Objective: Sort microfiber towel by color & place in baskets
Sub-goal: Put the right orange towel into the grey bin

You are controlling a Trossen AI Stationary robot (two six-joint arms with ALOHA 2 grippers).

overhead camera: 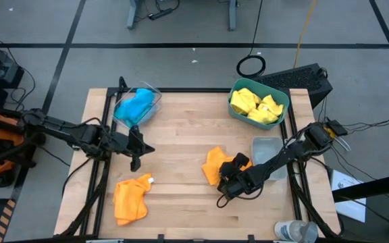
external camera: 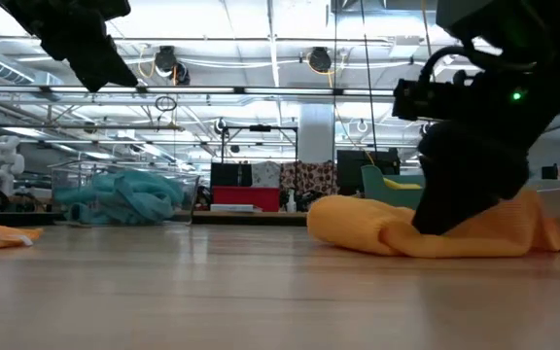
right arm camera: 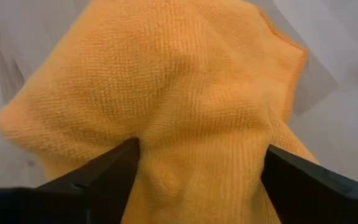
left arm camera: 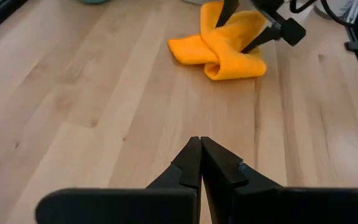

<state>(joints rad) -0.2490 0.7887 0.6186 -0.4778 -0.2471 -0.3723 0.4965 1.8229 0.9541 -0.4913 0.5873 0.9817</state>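
One orange towel [overhead camera: 215, 164] lies crumpled on the table right of centre, and my right gripper [overhead camera: 229, 181] is down on its near side, open, with cloth bulging between the fingers [right arm camera: 201, 155]. A second orange towel [overhead camera: 130, 199] lies flat near the near left edge. My left gripper [overhead camera: 137, 160] hovers shut above bare wood left of centre [left arm camera: 199, 142]. Blue towels [overhead camera: 135, 106] fill the clear bin [overhead camera: 155, 91] at the far left. Yellow towels [overhead camera: 256, 106] sit in the teal bin [overhead camera: 283, 94] at the far right. The small grey bin [overhead camera: 267, 145] stands beside the right arm. My right gripper stands open over the orange towel's middle, coming from above and slanting from the table's right. One finger [right arm camera: 114, 165] and the other [right arm camera: 291, 177] press into the cloth on either side of a raised bunch [right arm camera: 197, 112]. The towel rests on the table [external camera: 358, 233].
A black rail frame [overhead camera: 107, 115] borders the table's left and right sides. A plastic bottle [overhead camera: 296, 231] lies at the near right corner. Open wood stretches across the table's middle and near edge [overhead camera: 181, 202]. Cables and a black box [overhead camera: 302, 77] sit beyond the far right corner.
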